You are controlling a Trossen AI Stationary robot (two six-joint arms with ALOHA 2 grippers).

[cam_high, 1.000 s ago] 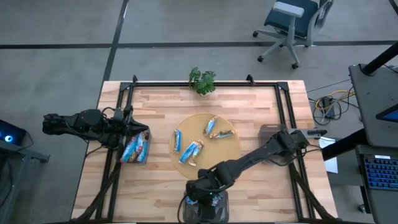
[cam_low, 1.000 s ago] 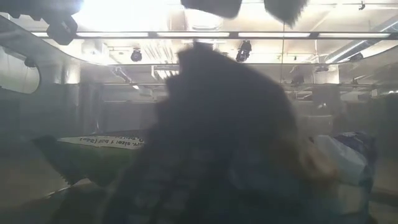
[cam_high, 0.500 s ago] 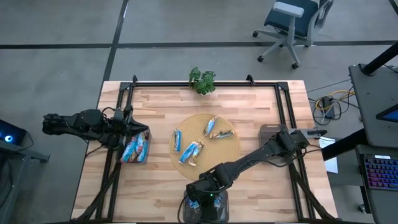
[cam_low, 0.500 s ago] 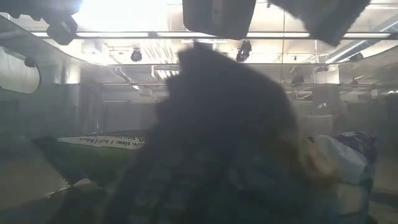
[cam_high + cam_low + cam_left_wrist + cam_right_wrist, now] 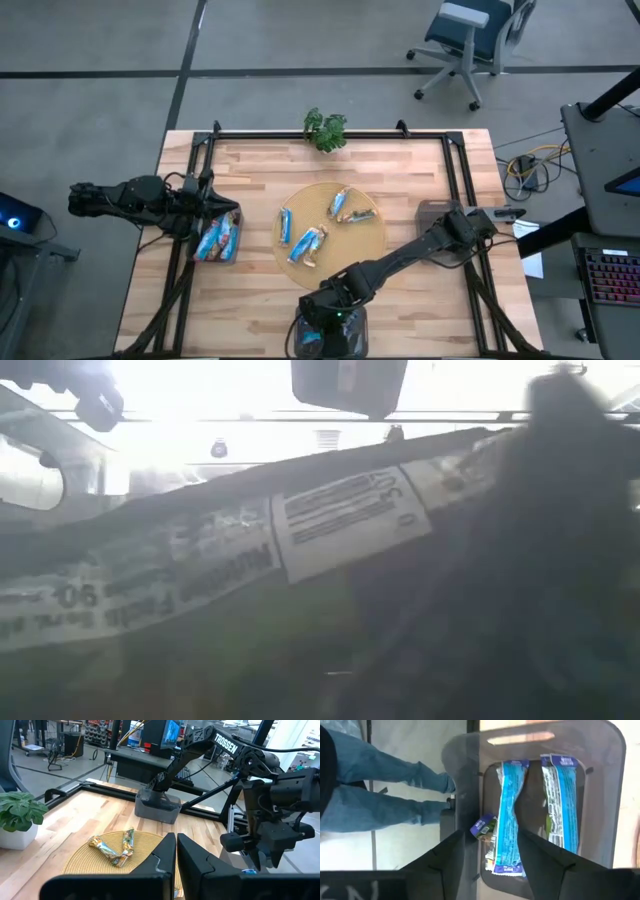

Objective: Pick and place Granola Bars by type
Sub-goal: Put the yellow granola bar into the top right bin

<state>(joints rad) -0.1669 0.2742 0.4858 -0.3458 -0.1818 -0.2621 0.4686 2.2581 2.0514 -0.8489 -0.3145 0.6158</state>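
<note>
Several blue Granola Bars (image 5: 308,244) lie on a round woven mat (image 5: 372,238) in the middle of the table. More bars (image 5: 218,238) fill a grey bin at the left. My left gripper (image 5: 176,854) hangs shut beside that bin. My right gripper (image 5: 492,837) is open, slanting down into a grey bin (image 5: 600,795) at the table's near edge. A blue bar (image 5: 510,805) lies in that bin between its fingers, with a second bar (image 5: 562,805) beside it. In the low view a wrapper (image 5: 340,520) lies slanted close to the lens.
A small potted plant (image 5: 326,130) stands at the table's far edge. Black frame rails (image 5: 455,170) run along the table's sides. A person's legs in jeans (image 5: 380,780) show beyond the near bin. Bare wood lies to the right of the mat.
My right gripper has opened over the near bin. The bar it carried has dropped into the bin and now lies slanted across the low view, where a dark shape stood before.
</note>
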